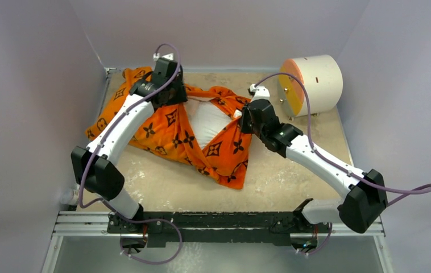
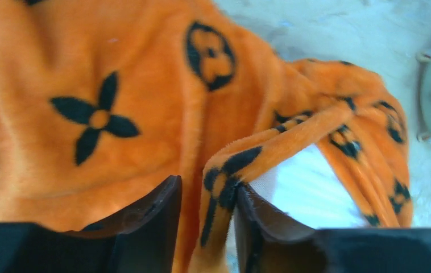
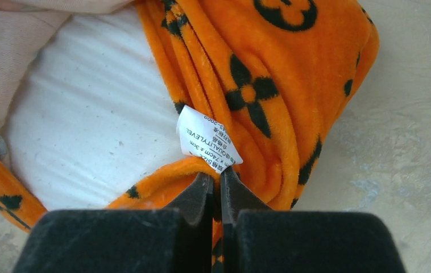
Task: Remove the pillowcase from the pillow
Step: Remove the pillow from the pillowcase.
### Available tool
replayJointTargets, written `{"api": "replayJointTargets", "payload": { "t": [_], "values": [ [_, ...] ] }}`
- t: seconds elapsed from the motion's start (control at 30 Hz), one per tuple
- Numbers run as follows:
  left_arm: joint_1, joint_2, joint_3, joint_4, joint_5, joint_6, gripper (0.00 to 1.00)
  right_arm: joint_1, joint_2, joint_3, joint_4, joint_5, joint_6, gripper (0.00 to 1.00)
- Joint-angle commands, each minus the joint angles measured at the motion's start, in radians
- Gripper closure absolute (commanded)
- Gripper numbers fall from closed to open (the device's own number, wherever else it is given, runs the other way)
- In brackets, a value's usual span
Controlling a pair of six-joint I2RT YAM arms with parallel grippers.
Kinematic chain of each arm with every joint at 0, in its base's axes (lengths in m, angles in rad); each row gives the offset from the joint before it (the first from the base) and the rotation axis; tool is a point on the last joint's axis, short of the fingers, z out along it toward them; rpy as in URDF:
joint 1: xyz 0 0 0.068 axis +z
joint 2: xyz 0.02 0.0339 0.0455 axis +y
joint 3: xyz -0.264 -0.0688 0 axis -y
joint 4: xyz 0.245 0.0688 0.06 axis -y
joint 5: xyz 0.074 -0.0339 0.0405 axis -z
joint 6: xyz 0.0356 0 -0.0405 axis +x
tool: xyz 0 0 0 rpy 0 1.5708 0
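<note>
The top external view looks down from above and behind the arm bases, taking in the whole surface (image 1: 281, 182) out to the far wall. Each wrist view looks past its own jaws, very near the pillowcase (image 1: 168, 128): left at its far side, right at its opening. All three share the white pillow (image 1: 207, 122) exposed there.

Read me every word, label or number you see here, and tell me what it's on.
"QUALITYLEVEL": white tag on the pillowcase edge.
"SIZE": same tag.
"74cm": same tag.
The tag's other print is too small to read. The pillowcase's black motifs spell no readable word.
</note>
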State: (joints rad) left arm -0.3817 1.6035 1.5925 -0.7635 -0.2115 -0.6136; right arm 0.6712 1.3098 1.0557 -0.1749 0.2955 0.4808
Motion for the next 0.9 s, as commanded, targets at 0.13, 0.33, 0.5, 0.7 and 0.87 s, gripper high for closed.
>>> {"api": "replayJointTargets", "payload": {
  "t": [0.13,0.33,0.5,0.7,0.87],
  "values": [
    [-0.181,-0.008,0.300,0.103,0.468,0.071,0.31,-0.034,-0.049,-0.001,-0.001,0.003,-0.050,1.00],
    [-0.240,0.010,0.211,0.080,0.458,0.082,0.24,-0.043,-0.080,-0.039,-0.014,0.003,-0.039,1.00],
    [-0.237,-0.014,0.004,0.130,0.331,0.015,0.22,-0.050,-0.111,-0.067,-0.025,0.014,-0.036,1.00],
    [-0.233,0.033,-0.069,0.069,0.036,-0.076,0.17,-0.053,-0.125,-0.087,-0.025,0.008,-0.036,1.00],
    [-0.258,0.070,-0.064,0.048,-0.104,-0.083,0.15,-0.055,-0.130,-0.095,-0.028,0.013,-0.038,1.00]
  ]
}}
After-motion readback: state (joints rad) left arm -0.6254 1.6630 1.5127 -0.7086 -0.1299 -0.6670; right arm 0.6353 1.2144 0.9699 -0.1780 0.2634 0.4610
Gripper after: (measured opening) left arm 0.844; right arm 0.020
